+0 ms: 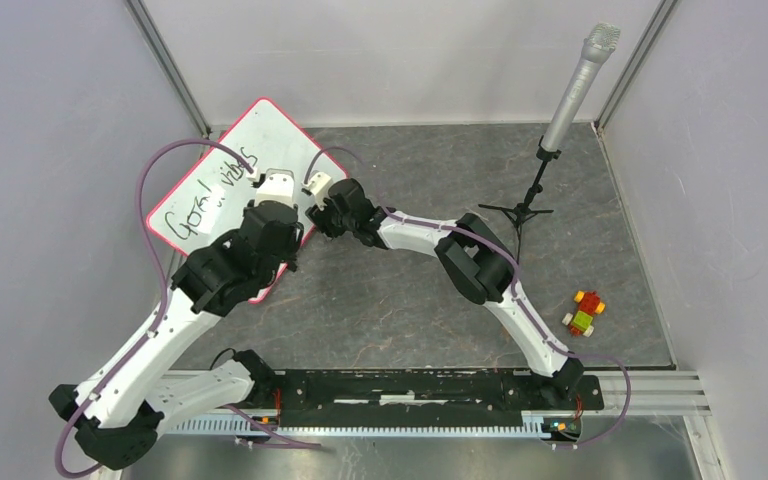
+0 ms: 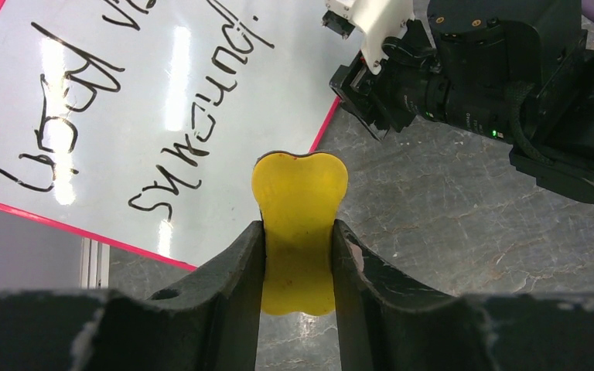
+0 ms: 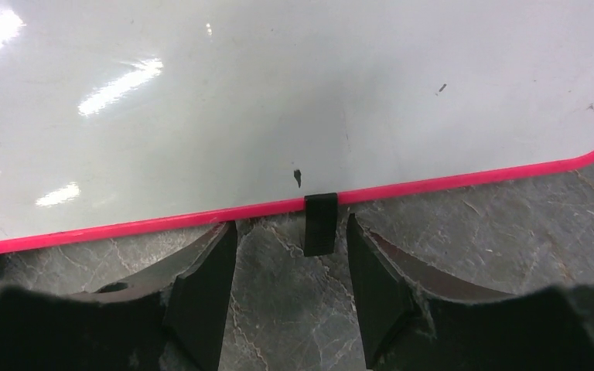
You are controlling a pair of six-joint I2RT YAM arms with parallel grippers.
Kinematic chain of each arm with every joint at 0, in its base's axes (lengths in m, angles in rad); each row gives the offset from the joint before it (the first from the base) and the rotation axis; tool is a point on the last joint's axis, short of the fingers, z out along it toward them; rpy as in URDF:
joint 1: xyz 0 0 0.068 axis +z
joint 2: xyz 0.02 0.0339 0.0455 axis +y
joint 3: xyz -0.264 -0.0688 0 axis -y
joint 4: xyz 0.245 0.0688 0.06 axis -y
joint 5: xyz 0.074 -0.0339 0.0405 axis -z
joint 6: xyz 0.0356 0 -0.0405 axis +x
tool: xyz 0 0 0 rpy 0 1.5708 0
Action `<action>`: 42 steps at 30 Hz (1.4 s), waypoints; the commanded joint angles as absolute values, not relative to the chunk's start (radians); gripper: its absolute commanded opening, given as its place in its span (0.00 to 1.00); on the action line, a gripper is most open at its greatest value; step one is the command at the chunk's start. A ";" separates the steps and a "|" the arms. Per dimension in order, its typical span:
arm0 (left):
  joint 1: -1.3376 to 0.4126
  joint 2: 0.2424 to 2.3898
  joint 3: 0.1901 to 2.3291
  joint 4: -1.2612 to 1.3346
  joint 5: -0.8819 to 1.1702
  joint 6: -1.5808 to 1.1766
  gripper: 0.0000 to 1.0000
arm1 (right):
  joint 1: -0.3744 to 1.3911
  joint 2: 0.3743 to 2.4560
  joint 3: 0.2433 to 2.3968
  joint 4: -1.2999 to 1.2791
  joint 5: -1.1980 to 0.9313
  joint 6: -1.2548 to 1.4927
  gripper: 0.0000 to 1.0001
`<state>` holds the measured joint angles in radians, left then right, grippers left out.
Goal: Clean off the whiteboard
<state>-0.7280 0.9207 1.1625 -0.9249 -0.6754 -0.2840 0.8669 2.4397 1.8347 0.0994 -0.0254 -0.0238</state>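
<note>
A large whiteboard point(image 1: 222, 180) with a thin pink rim is shown propped up at a slant on a grey stone-patterned table point(image 1: 410, 300), turned at an angle at the table's far left, with one corner close to the back wall. Dark handwriting point(image 2: 85, 116) is seen across the part of the board nearest the left arm. The part seen from the right wrist is bare apart from a few small dark specks.

The left gripper point(image 2: 299, 232) is held over the board's right-hand edge, and a flat yellow piece point(image 2: 299, 193) with a lobed tip is clamped between its fingers. The lobed tip is seen across the board's rim, beside the last of the writing. The tip is held clear of the board.

The right gripper point(image 3: 290, 232) is set just off the same edge of the board, close beside the left gripper, with its fingers spread apart and nothing held. A small black clip point(image 3: 319, 224) on the rim is framed between the two fingers without being touched.

Well to the right of the board, a microphone on a stand point(image 1: 570, 90) and a small toy of coloured bricks point(image 1: 585, 313) are seen on the table.
</note>
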 commanded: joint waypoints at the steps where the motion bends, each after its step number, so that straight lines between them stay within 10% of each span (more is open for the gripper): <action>1: -0.684 0.920 1.167 -0.897 -0.622 -0.270 0.41 | 0.870 2.466 1.903 0.083 -0.023 -0.023 0.58; 24: -0.570 0.986 1.099 -0.902 -0.618 -0.279 0.39 | 0.868 2.375 1.781 0.107 0.017 -0.094 0.01; 42: -0.472 1.303 1.205 -0.738 -0.676 -0.239 0.37 | 0.704 2.211 1.483 0.101 -0.276 -0.070 0.00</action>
